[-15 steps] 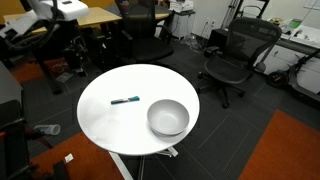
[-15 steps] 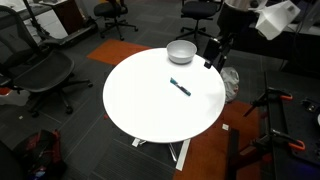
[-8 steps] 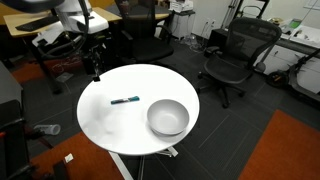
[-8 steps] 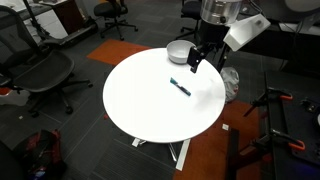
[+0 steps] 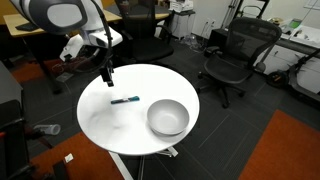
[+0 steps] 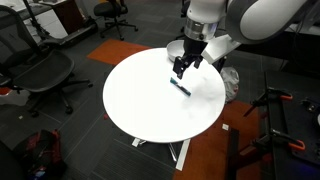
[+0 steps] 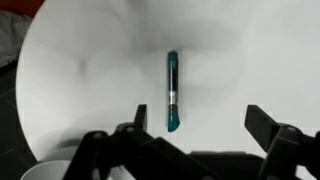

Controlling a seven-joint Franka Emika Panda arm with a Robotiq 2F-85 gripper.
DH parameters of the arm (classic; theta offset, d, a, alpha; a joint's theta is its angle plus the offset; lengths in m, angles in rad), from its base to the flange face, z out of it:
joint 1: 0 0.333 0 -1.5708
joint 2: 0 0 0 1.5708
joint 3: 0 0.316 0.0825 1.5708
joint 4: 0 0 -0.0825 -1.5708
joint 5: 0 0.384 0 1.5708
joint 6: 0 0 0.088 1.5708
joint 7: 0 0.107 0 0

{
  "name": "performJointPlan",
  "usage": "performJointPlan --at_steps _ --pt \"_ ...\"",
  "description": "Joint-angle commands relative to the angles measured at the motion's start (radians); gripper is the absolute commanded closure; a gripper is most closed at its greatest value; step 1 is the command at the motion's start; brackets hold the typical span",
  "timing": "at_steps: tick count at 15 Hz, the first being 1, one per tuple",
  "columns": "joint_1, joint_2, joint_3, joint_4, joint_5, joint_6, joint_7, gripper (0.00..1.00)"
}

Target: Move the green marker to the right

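Hovering over the surface (image 5: 100,125), the tool (image 7: 197,122) has its jaws spread wide with nothing between them. Both exterior views place it above and just beside the marker (image 7: 172,92), not touching it. The marker lies flat on the bare white top, apart from the bowl (image 5: 168,117). Its long axis runs away from the wrist camera and so crosses the line of the jaws.

That alignment suits the grasp in hand. The tool should advance until the barrel's middle sits between the fingers, descend straight until the tips nearly meet the surface, then close. Gripping at mid-length would likely keep the stick from pivoting.

The marker is a slim teal-green cylinder with a darker end, seemingly smooth plastic, so it may roll if nudged from one side. The surface is round, white and even, and probably offers little friction. The bowl is grey, round and smooth-walled, and appears empty.
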State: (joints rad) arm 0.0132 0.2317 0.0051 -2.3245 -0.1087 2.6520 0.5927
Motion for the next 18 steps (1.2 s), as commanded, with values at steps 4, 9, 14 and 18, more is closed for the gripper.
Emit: performJointPlan --at_steps 4,9,14,18 --pt "0.044 0.134 -0.061 0.096 0.051 0.063 -0.016 0.0" --pt "0.064 0.222 -0.099 0.173 0.052 0.06 -0.012 0.0" --pt "0.071 0.305 -0.121 0.244 0.066 0.046 -0.02 0.0" --pt "0.065 0.364 -0.124 0.285 0.098 0.04 -0.032 0.0"
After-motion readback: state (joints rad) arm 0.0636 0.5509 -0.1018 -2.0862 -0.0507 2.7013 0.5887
